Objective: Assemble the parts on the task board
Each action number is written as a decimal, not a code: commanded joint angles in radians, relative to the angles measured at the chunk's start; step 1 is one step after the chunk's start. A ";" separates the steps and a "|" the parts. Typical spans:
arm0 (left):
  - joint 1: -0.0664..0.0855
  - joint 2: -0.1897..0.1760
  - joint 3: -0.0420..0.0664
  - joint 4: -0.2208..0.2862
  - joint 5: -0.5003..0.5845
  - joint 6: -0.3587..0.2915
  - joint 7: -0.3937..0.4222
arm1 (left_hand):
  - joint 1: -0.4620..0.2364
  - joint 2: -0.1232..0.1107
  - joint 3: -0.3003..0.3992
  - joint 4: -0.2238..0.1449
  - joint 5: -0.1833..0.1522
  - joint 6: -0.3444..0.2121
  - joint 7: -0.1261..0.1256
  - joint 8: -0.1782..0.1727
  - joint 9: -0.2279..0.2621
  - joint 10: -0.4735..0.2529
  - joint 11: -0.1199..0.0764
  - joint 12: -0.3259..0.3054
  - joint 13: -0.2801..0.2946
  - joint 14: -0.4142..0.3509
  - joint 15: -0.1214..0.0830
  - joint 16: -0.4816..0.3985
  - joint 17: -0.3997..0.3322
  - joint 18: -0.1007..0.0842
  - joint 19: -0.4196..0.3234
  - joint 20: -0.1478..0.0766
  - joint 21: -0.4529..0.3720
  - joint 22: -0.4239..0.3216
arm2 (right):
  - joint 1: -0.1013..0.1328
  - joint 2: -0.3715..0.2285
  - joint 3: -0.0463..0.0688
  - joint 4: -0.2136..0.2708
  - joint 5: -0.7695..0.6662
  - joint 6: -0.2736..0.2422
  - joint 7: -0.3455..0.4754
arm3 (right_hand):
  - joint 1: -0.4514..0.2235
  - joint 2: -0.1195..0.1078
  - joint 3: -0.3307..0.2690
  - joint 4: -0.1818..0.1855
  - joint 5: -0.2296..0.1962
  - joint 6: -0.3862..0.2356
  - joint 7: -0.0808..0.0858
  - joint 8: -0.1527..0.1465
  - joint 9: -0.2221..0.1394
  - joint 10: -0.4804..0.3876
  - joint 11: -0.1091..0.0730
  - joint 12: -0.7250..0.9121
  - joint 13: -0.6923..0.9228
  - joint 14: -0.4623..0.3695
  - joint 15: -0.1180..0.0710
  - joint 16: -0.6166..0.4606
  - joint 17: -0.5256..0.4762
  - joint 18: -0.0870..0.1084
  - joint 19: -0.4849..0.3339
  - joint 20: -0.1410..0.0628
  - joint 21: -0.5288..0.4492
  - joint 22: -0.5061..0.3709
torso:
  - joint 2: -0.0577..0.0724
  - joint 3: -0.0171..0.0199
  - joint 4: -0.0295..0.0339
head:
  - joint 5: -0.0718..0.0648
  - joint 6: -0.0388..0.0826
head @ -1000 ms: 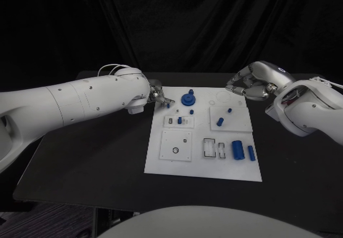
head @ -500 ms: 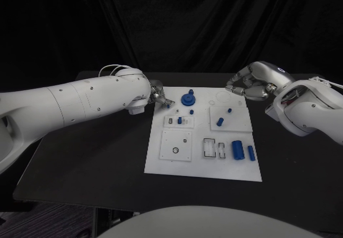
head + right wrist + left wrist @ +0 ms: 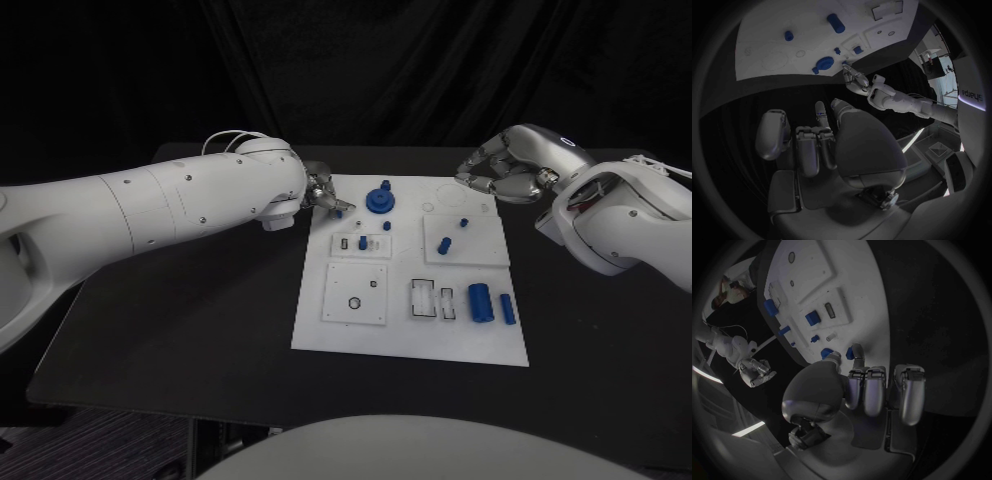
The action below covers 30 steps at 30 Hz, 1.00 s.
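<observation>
**Mia:** What is the left hand (image 3: 320, 193) doing?

**Ben:** It has its fingertips around a small blue part (image 3: 827, 353), not yet pinching it, over the far left corner of the task board (image 3: 411, 330). Once gripped, the part should go down slowly and straight into a hole.

**Mia:** And the right hand (image 3: 498, 172)?

**Ben:** It hangs at the far right edge, fingers curled in, holding nothing.

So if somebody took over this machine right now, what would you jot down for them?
Left hand: at the task board's far left corner, fingers around a small blue part, not yet gripping it.
Right hand: fingers curled in, holding nothing, above the board's far right corner.
Done: the blue gear stands on the far edge; several blue pieces already sit on the board.
Left: grip and place that part; some sockets look unfilled.
</observation>
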 commanded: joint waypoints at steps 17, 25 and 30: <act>-0.007 0.004 0.001 -0.001 -0.004 -0.006 -0.010 | 0.062 -0.019 0.050 -0.006 0.145 0.001 0.000 -0.027 -0.003 0.106 0.006 0.000 0.262 0.102 0.008 0.007 0.263 -0.014 0.105 0.011 0.003 0.263 | -0.002 -0.001 0.001 0.002 -0.002 0.012 -0.024 | 0.010 0.002 0.006 -0.001 0.012 0.008 -0.002 -0.007 -0.002 0.097 0.004 -0.005 0.255 0.105 0.008 0.003 0.263 0.000 -0.007 -0.003 -0.004 0.161 | 0.000 0.0000 0.0001 | 0.001 0.000; -0.008 0.002 0.001 0.003 -0.004 -0.011 -0.014 | 0.059 -0.026 0.052 -0.001 0.131 0.006 0.000 -0.022 0.004 0.106 0.006 0.000 0.262 0.102 0.008 0.007 0.263 -0.014 0.105 0.010 0.003 0.263 | -0.002 -0.002 0.001 0.002 -0.002 0.015 -0.026 | 0.010 0.002 0.006 -0.001 0.012 0.008 -0.002 -0.007 -0.002 0.097 0.004 -0.005 0.255 0.105 0.008 0.003 0.263 0.000 -0.007 -0.003 -0.004 0.161 | 0.000 0.0002 0.0002 | -0.001 0.000; -0.009 0.002 0.001 0.003 -0.004 -0.012 -0.011 | 0.061 -0.027 0.060 -0.001 0.143 0.007 -0.002 -0.017 0.013 0.106 0.005 0.000 0.262 0.102 0.007 0.007 0.263 -0.014 0.105 0.010 0.003 0.263 | -0.002 -0.003 0.001 0.002 -0.002 0.015 -0.027 | 0.011 0.003 0.008 -0.001 0.015 0.008 -0.002 -0.007 -0.002 0.095 0.004 -0.006 0.254 0.105 0.008 0.003 0.263 0.000 -0.008 -0.003 -0.006 0.160 | 0.000 0.0000 0.0003 | -0.001 0.000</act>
